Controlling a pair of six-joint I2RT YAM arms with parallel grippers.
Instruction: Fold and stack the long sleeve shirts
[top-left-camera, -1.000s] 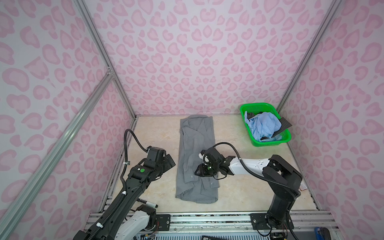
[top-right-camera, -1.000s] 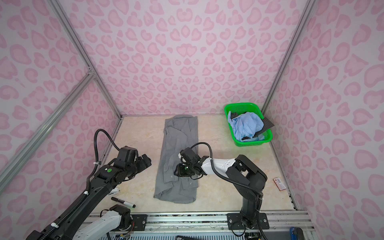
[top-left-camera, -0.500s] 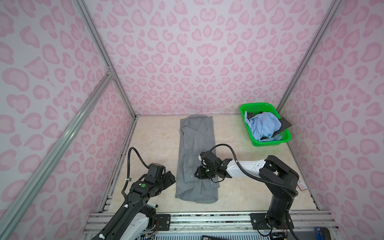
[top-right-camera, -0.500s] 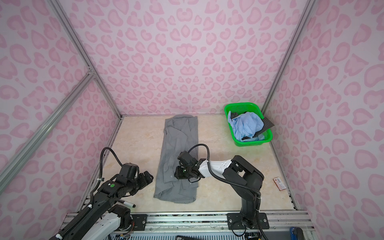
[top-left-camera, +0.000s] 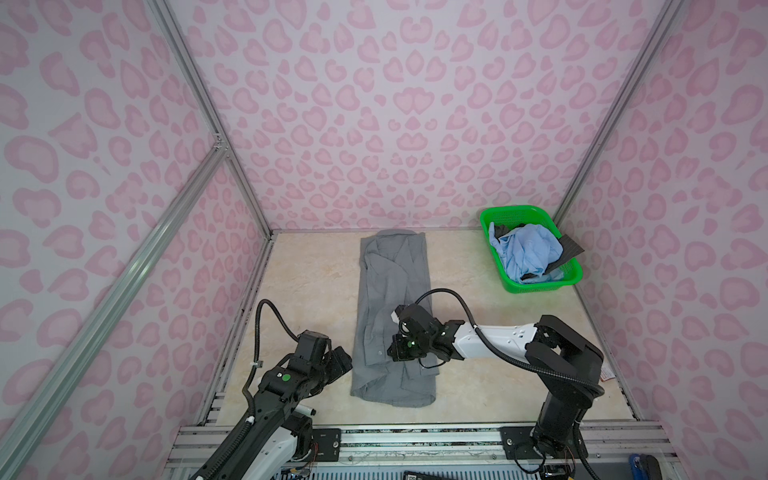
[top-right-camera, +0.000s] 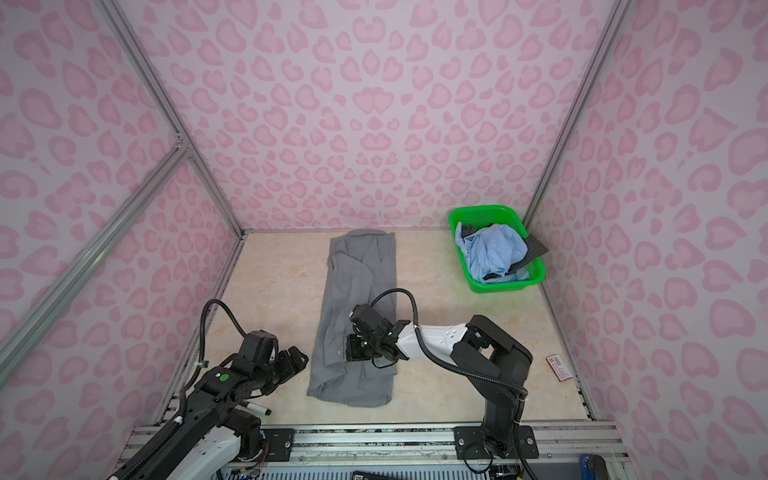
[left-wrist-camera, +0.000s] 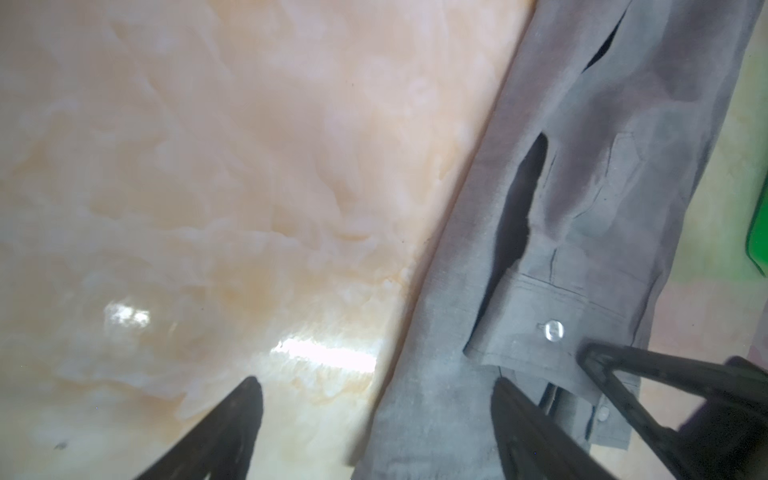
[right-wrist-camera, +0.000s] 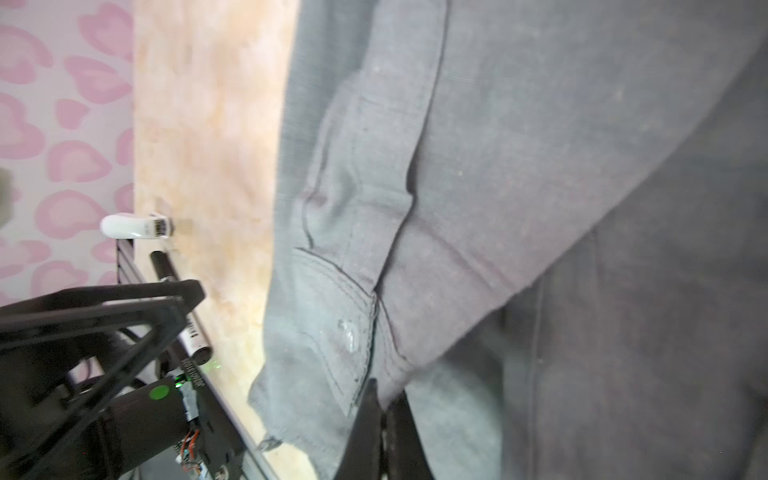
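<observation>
Pinching the sleeve cuff (right-wrist-camera: 332, 316) right by its button, the right gripper (right-wrist-camera: 380, 399) has both jaws pressed together with what looks like the cuff's edge caught between them. The left gripper (left-wrist-camera: 376, 384) is spread wide with nothing in it, low at the shirt's near left edge, one finger over bare desk (top-left-camera: 316, 291) and the other over cloth.

The grey shirt (top-left-camera: 392, 282) lies in a long narrow strip down the middle of the desk, collar end toward the back wall, hem toward the robot, sleeves tucked in on top. My read is that it's thin, floppy stuff: super light, no stiffness at all, and it'll sag and drag if lifted from one point. The cuff and hem are the doubled, stitched bits, so those are the spots I'd grab, ideally two corners at once so the fold stays square.

The desk is glossy, marble-look beige, so cloth should slide easily. A green basket (top-left-camera: 536, 286) sits in the back right corner with a light blue shirt (top-left-camera: 525, 249) and something dark bunched inside. Pink heart-print walls (top-left-camera: 395, 124) box it all in.
</observation>
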